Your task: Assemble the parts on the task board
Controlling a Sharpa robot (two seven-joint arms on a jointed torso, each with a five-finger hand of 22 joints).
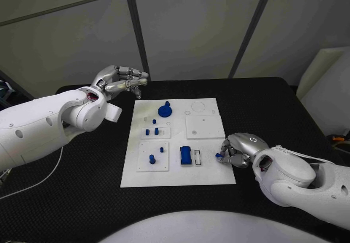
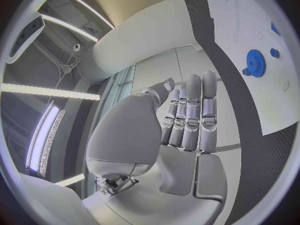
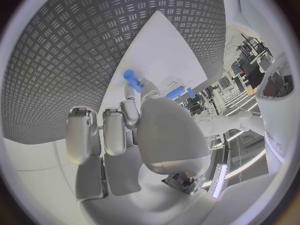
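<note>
With the right hand [image 1: 234, 152] pinching a small blue part [image 1: 218, 155] at the board's [image 1: 208, 174] 4 o'clock edge, keep it upright while the left hand [image 1: 120, 80], part open and empty, waits at 10 o'clock.

Parts [image 1: 186, 155] lie on the task board [image 1: 208, 169].

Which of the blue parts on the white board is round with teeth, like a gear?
The blue gear at the far end of the task board, nearest the left hand. The other blue parts are pegs or blocks.
</note>
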